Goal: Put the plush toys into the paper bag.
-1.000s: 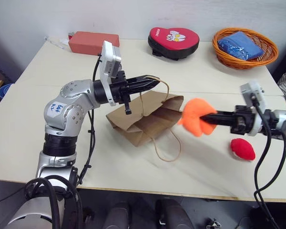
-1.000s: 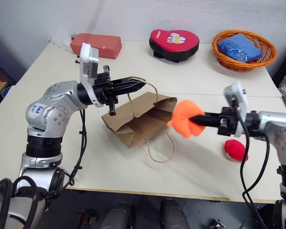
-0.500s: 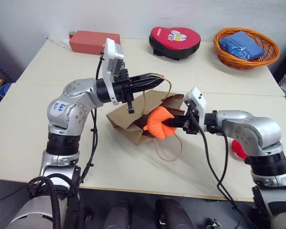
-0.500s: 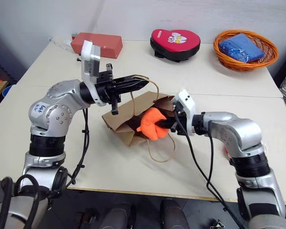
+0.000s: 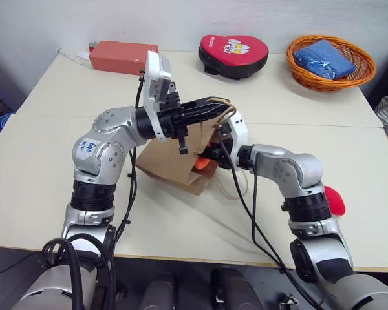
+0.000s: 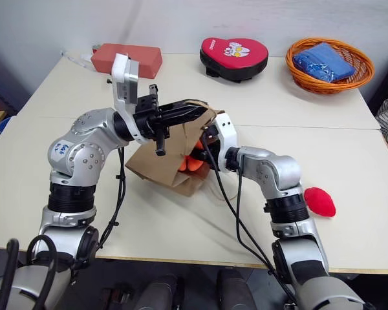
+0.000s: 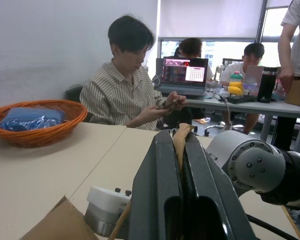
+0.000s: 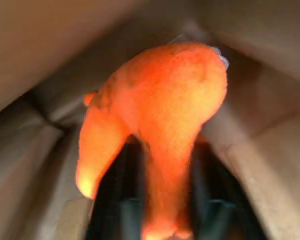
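The brown paper bag (image 5: pixel 167 165) lies on its side mid-table, its mouth facing right. My left gripper (image 5: pixel 215 108) is shut on one cord handle (image 7: pixel 182 142) and holds the mouth's upper edge up. My right gripper (image 5: pixel 204 157) reaches into the mouth. The orange plush toy (image 8: pixel 160 105) is inside the bag, its lower part pinched between my right gripper's black fingers (image 8: pixel 116 200). A bit of orange (image 6: pixel 193 163) shows at the bag's opening. The red plush toy (image 6: pixel 319 201) lies on the table near the right edge, away from both grippers.
At the back stand a red box (image 5: pixel 123 56), a red heart-shaped case (image 5: pixel 234 55) and an orange basket (image 5: pixel 330 82) holding a blue cloth (image 5: pixel 321 57). The bag's second handle (image 5: pixel 243 188) trails on the table. People sit at desks (image 7: pixel 130 95) beyond the table.
My right arm swung left and forward, carrying the orange toy from above the table into the bag's mouth. The left gripper kept its hold on the handle.
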